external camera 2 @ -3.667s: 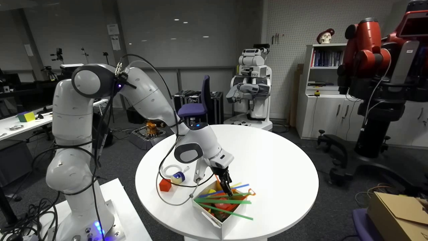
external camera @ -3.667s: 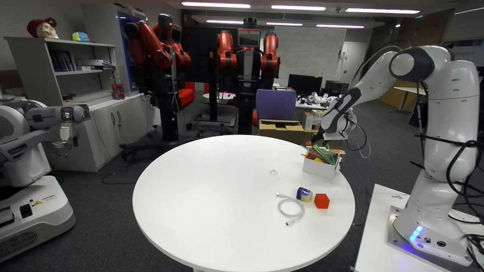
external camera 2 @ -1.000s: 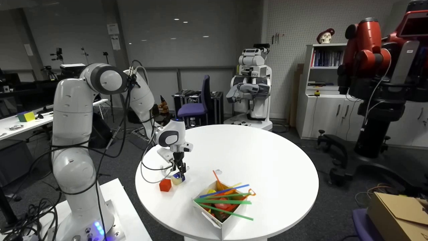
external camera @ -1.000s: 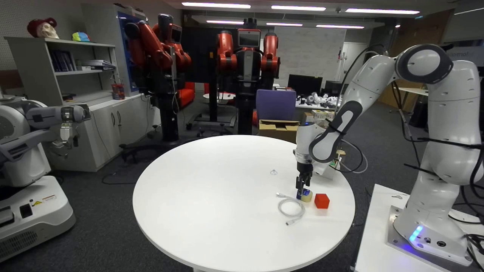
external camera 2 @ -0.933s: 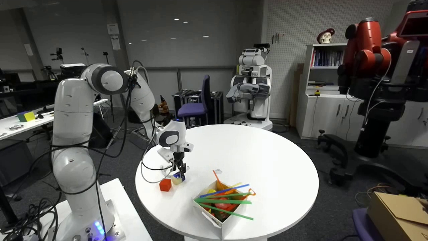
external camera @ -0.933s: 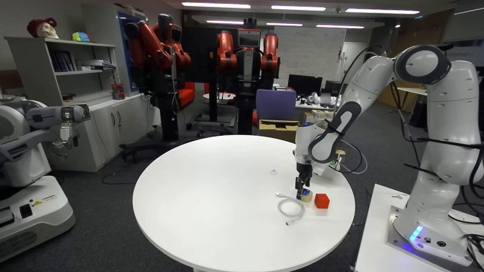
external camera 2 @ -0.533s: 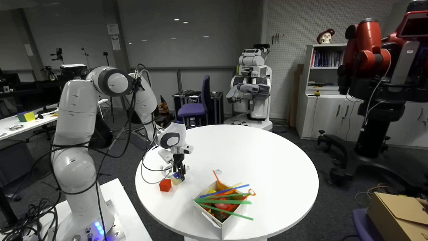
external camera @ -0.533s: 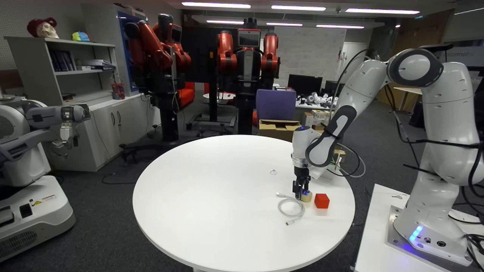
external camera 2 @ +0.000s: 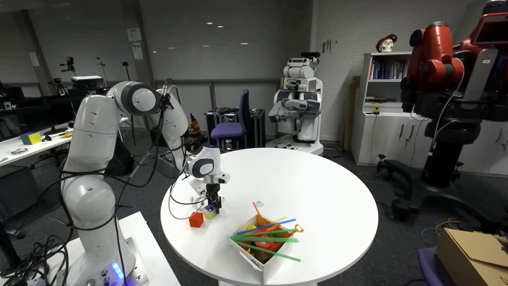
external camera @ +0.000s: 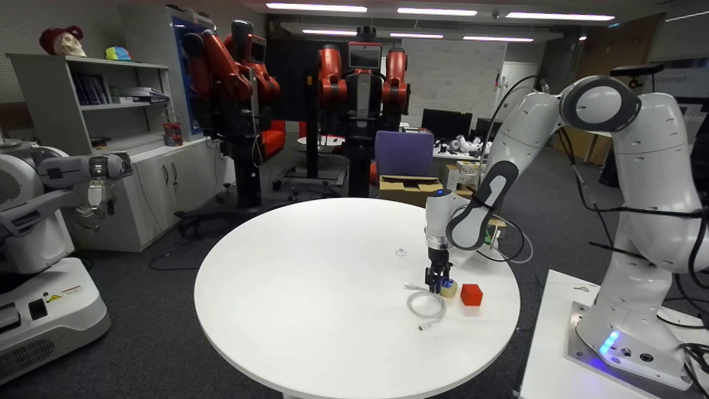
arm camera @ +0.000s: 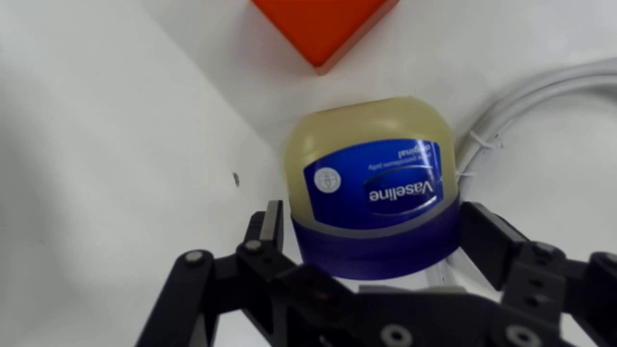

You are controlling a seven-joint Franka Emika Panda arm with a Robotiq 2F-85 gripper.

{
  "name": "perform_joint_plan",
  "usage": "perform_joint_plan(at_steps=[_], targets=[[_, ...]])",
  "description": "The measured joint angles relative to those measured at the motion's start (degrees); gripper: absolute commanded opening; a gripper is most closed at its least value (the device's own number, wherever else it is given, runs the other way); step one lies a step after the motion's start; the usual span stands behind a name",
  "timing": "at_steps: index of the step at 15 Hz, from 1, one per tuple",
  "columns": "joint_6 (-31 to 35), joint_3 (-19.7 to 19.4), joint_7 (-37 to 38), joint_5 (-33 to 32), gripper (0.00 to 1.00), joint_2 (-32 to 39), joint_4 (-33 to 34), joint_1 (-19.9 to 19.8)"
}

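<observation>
A Vaseline jar (arm camera: 371, 125) with a pale yellow body, blue label and dark blue lid lies on its side on the white table. It also shows in both exterior views (external camera: 450, 289) (external camera 2: 209, 213), partly hidden by the gripper. My gripper (arm camera: 374, 221) is open, its fingers on either side of the lid. A gap shows between the left finger and the lid in the wrist view. The right finger is very close to the lid; I cannot tell whether it touches. In the exterior views the gripper (external camera: 437, 284) (external camera 2: 214, 204) points down beside the jar, low over the table.
A red cube (external camera: 471, 295) (arm camera: 323, 29) sits close to the jar. A coiled white cable (external camera: 412, 307) (arm camera: 544, 89) lies on its other side. A white box (external camera 2: 274, 272) holds colored sticks and other items. A small clear object (external camera: 400, 252) lies on the round table (external camera: 310, 310).
My gripper has moved from over the box of sticks to the jar. During the last second it has lowered slightly around the jar's lid. The cube, cable and box have not moved.
</observation>
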Motion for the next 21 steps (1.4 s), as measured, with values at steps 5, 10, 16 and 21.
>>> perform_joint_plan(at_steps=[5, 10, 16, 21], targets=[[-0.4, -1.1, 0.4, -1.0, 0.55, -0.2, 0.5, 1.6], [-0.3, -3.0, 4.1, -3.5, 0.55, -0.3, 0.9, 3.1], [-0.3, -5.9, 5.4, -3.6, 0.55, -6.1, 0.9, 1.9], [0.0, -6.5, 5.4, -2.7, 0.55, -15.3, 0.0, -3.9]])
